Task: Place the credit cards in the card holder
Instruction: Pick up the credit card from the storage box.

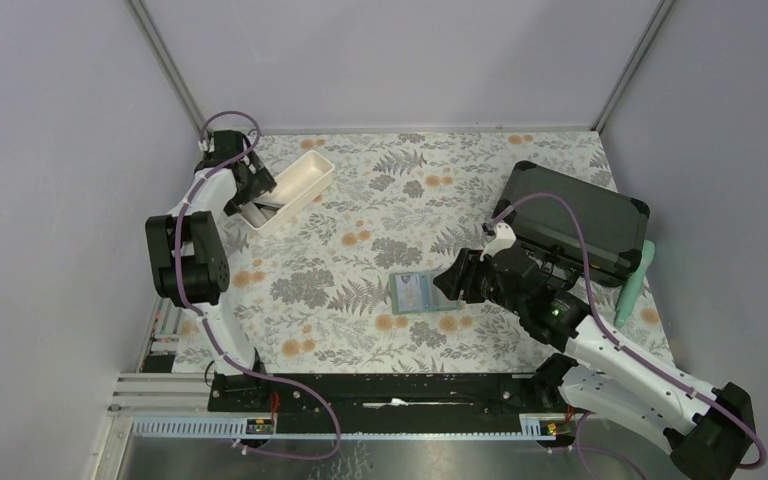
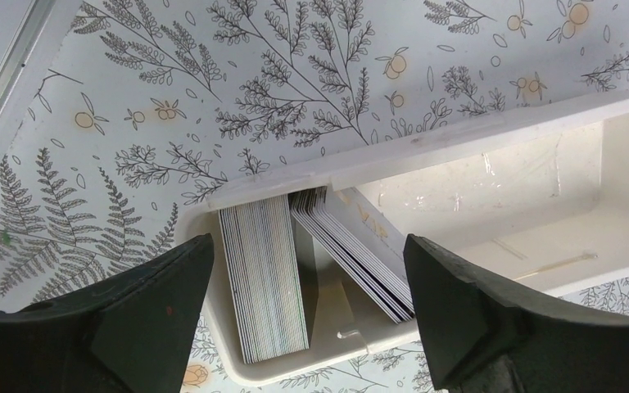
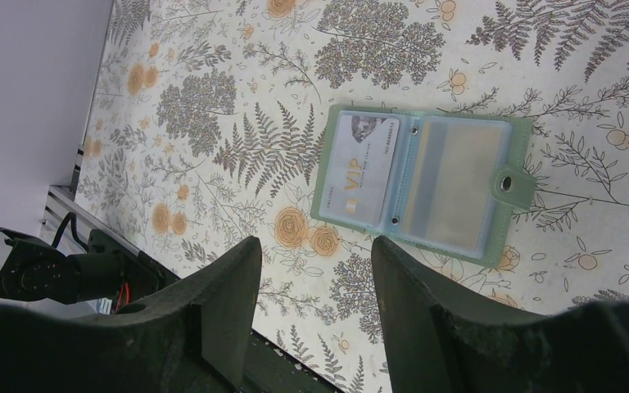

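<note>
Seen from above, the left claw (image 1: pixel 250 187) hangs over one end of a white oblong plastic tray (image 1: pixel 310 170); the right claw (image 1: pixel 457 276) points at an open sage-green card holder (image 1: pixel 413 292) just ahead of it. Left wrist: jaws spread wide, empty, with thin plastic credit cards (image 2: pixel 262 278) stacked on edge in the tray below, between them. Right wrist: jaws parted, empty, holder lying flat beyond the tips

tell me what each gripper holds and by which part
Nothing is held: the left gripper is open over the credit cards in the tray, the right gripper open near the card holder.
</note>
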{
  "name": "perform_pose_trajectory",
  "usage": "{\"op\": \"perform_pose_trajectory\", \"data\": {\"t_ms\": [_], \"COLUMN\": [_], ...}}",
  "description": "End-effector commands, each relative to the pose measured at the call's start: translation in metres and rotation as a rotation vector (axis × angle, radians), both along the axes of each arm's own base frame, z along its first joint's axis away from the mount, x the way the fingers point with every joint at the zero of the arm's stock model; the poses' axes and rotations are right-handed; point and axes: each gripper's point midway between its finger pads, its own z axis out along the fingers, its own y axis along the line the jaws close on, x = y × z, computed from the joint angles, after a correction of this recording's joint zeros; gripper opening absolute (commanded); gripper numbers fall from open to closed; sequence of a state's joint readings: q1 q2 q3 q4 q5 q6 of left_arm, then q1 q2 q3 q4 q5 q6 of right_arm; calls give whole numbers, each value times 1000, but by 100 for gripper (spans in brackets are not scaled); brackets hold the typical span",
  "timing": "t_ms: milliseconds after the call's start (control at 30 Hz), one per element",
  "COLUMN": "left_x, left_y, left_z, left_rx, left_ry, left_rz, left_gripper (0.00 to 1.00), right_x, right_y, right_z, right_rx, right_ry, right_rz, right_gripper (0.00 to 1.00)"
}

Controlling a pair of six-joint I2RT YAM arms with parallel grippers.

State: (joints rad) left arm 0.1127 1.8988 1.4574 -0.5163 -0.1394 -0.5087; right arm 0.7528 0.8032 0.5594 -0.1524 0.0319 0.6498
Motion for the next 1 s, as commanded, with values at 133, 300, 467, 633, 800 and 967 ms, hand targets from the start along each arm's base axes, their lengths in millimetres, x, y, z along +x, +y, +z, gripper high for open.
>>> {"op": "perform_pose_trajectory", "data": {"t_ms": [133, 300, 467, 633, 800, 967], "left_x": [2, 0, -2, -3, -5, -7], "left_y": [2, -2, -2, -1, -1, -6], "left_z": [7, -4, -13, -16, -20, -30], "left_rx": [-5, -33, -35, -30, -34, -66], "left_ry": [-19, 3, 23, 31, 41, 55], "left_rz": [2, 2, 5, 11, 19, 24], "left_gripper": [91, 91, 91, 91, 93, 92], "right_x": [-3, -3, -2, -2, -1, -2], "right_y": [1, 1, 1, 2, 1, 1], "right_z": [4, 4, 4, 4, 5, 4], "right_rx": [27, 24, 22, 21, 20, 22], "right_ry": [0, 1, -1, -1, -5, -3], "right_rz": [8, 8, 9, 8, 7, 9], "right_gripper": [59, 59, 59, 59, 59, 59]}}
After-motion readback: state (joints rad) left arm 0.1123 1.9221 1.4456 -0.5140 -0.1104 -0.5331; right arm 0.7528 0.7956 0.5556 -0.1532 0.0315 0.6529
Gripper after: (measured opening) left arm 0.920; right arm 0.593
